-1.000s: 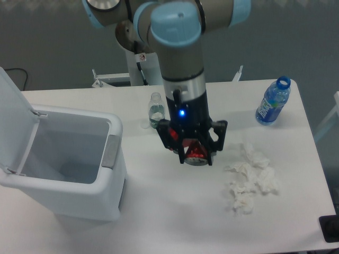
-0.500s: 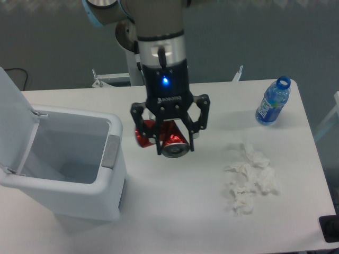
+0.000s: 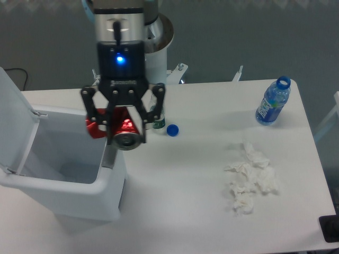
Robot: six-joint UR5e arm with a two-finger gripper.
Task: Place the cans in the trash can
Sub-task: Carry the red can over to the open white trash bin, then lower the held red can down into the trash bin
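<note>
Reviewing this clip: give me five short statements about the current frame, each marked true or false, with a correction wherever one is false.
1. The gripper holds a red can. True.
2. The trash can has its lid shut. False: the lid stands open.
3. The can has already been dropped inside the bin. False: it is held in the air over the bin's right rim.
4. A blue-labelled bottle stands near the table's far right corner. True.
5. The crumpled tissues lie inside the trash can. False: they lie on the table, to the right.
</note>
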